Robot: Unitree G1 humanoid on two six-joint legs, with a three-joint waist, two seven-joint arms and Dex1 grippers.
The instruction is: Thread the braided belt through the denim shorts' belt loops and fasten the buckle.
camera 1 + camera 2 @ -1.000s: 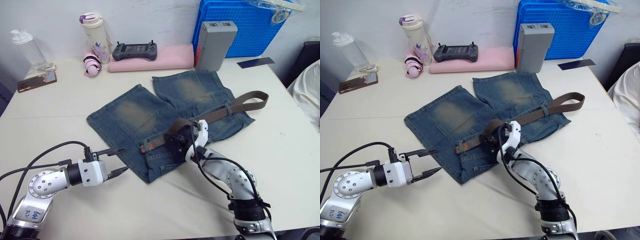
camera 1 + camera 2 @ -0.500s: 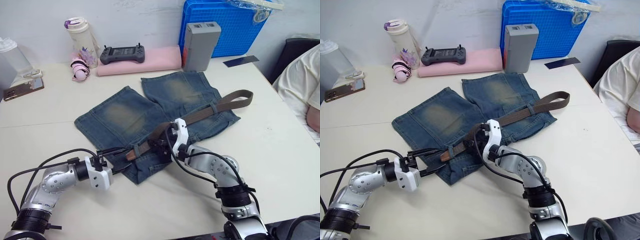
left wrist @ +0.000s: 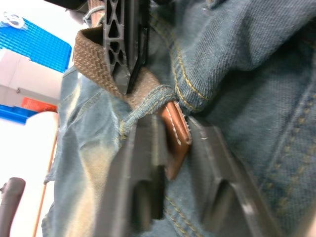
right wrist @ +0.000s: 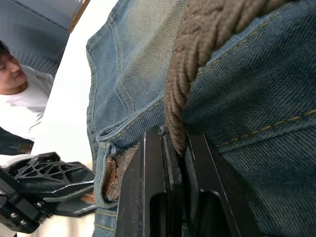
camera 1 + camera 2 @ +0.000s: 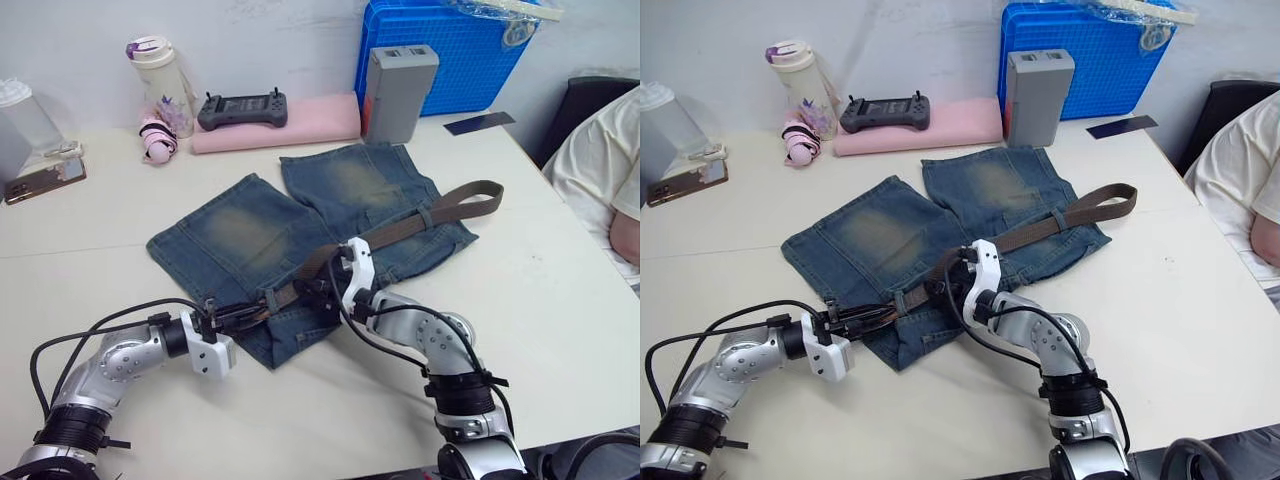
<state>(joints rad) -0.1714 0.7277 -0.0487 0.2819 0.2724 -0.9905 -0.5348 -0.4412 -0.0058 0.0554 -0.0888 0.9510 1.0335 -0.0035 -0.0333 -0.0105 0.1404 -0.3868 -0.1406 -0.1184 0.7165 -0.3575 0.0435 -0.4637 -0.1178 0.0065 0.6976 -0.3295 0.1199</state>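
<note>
The faded denim shorts (image 5: 240, 225) lie flat on the table, waistband toward me. The braided belt (image 5: 440, 205) runs along the waistband from a folded end at the right, under a belt loop (image 5: 426, 214). Its brown leather tip (image 3: 175, 138) pokes out of another belt loop (image 3: 148, 106). My left gripper (image 5: 245, 312) is shut on that tip, one finger (image 3: 143, 182) on each side. My right gripper (image 5: 320, 290) is shut on the raised braided part (image 4: 197, 44) just right of that loop. The buckle is hidden.
At the back stand a blue crate (image 5: 450, 50), a grey box (image 5: 398, 80), a pink folded cloth (image 5: 290, 118) with a black controller (image 5: 243, 108), and a tumbler (image 5: 155, 75). A person in white (image 5: 605, 180) sits at the right edge.
My left gripper moved right from the bare table to the waistband and closed its open fingers on the belt's tip. The camera also shifted. The right gripper kept its hold on the belt.
</note>
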